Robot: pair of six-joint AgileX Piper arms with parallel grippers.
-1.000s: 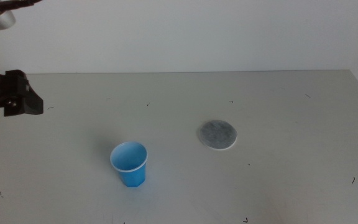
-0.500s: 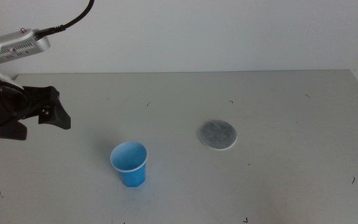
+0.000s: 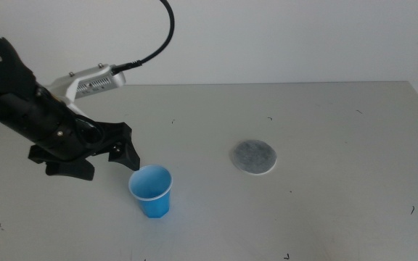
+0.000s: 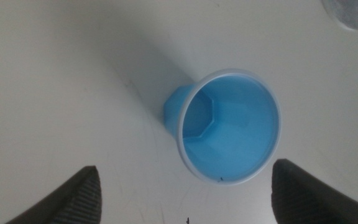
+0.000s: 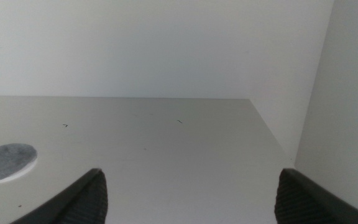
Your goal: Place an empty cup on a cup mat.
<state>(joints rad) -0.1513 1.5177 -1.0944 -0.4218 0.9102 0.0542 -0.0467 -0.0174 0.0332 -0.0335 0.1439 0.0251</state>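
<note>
The blue cup (image 3: 151,191) stands upright and empty on the table, left of centre; the left wrist view looks down into it (image 4: 229,127). The round speckled grey cup mat (image 3: 253,156) lies flat to the cup's right, apart from it; its edge shows in the left wrist view (image 4: 353,12) and it shows in the right wrist view (image 5: 5,162). My left gripper (image 3: 111,161) is open, just left of the cup's rim and not touching it, with the jaws spread wider than the cup. My right gripper (image 5: 188,196) is open and out of the middle view.
The grey table (image 3: 325,210) has small dark marks scattered on it. A white wall runs behind the table's far edge. The left arm's black cable (image 3: 167,32) arcs above the table at the back left.
My left arm has swung in from the left edge toward the cup, ending with its open jaws beside the cup. The cup and mat have not moved.
</note>
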